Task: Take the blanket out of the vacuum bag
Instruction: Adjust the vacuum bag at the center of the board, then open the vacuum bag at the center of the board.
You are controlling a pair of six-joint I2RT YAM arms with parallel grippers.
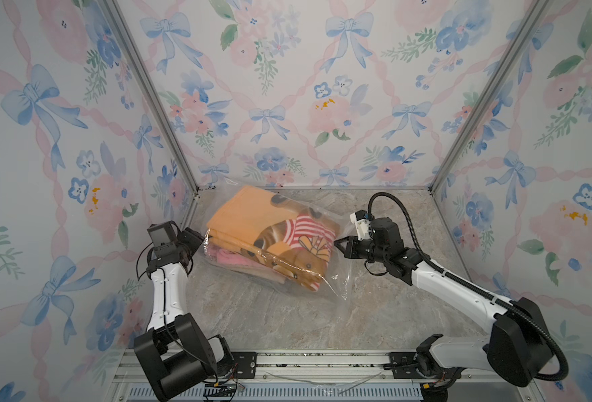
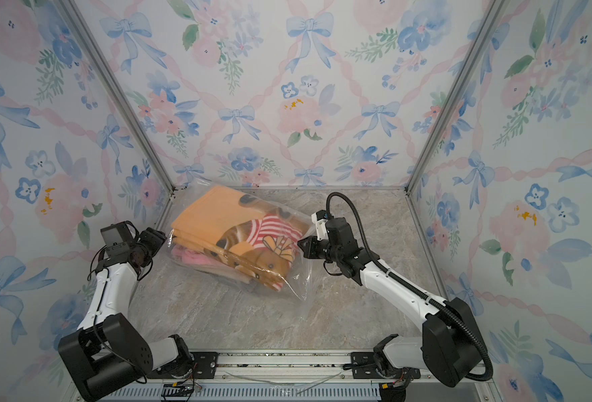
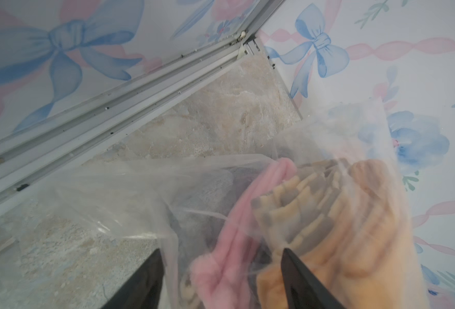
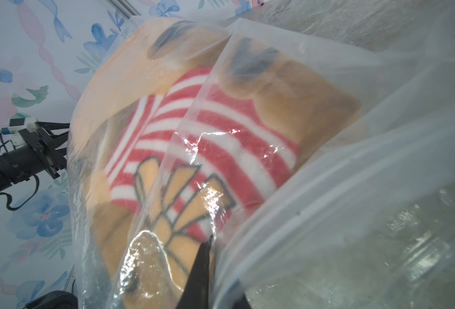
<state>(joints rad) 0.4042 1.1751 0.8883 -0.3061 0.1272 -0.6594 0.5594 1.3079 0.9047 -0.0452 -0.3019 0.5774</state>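
My left jaws gape wide, bag [image 3: 114, 192] and blanket [image 3: 355, 227] beyond them; my right jaws pinch the bag's film.

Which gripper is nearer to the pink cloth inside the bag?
Left. The left gripper, open, is right at the pink cloth through the vacuum bag. The right gripper, shut, is on the far side of the orange blanket.
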